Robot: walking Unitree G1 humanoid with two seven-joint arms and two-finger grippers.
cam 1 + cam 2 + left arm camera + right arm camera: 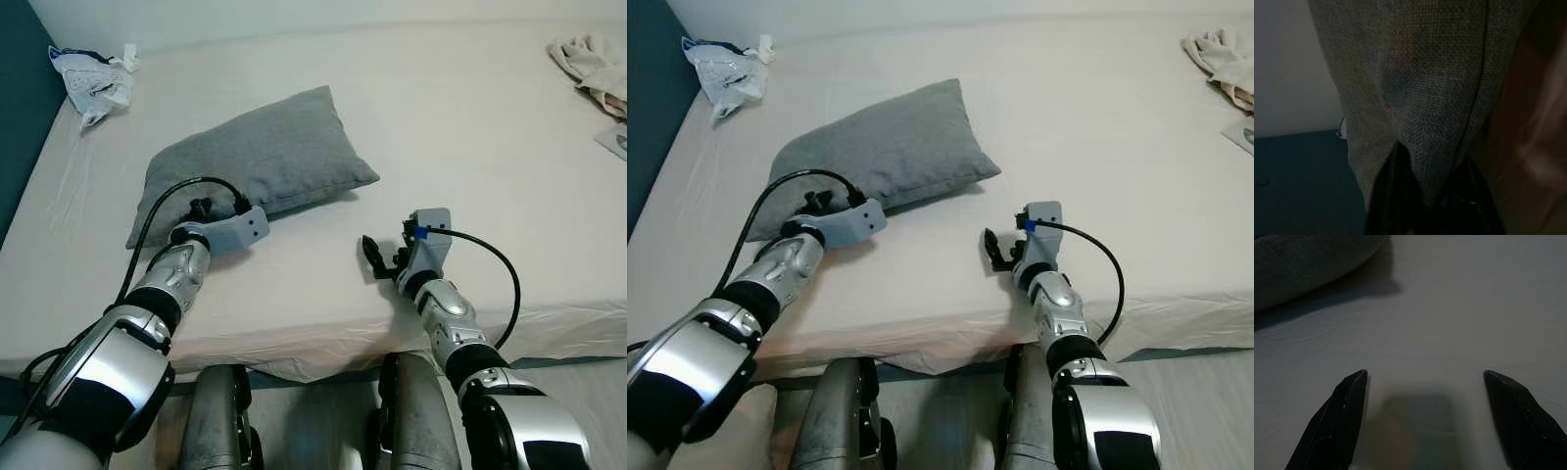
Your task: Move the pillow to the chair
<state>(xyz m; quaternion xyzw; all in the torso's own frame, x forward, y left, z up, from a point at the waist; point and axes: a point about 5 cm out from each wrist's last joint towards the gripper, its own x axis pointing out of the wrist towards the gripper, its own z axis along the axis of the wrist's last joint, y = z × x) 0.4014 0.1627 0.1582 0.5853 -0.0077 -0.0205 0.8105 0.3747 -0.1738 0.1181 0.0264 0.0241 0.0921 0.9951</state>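
Robot grips grey pillow (257, 157) on white bed (470, 127).
The left gripper (1432, 191) appears clamped on the pillow's near edge, though the wrist view is dim. The right gripper (1425, 421), fingers spread wide, hovers above the sheet beside the pillow, near the mattress's front edge.

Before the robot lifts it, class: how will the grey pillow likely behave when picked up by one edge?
The grey pillow looks plump and soft, so it will probably sag. Its woven cloth, bunched between the left gripper fingers, likely grips well. It seems light.
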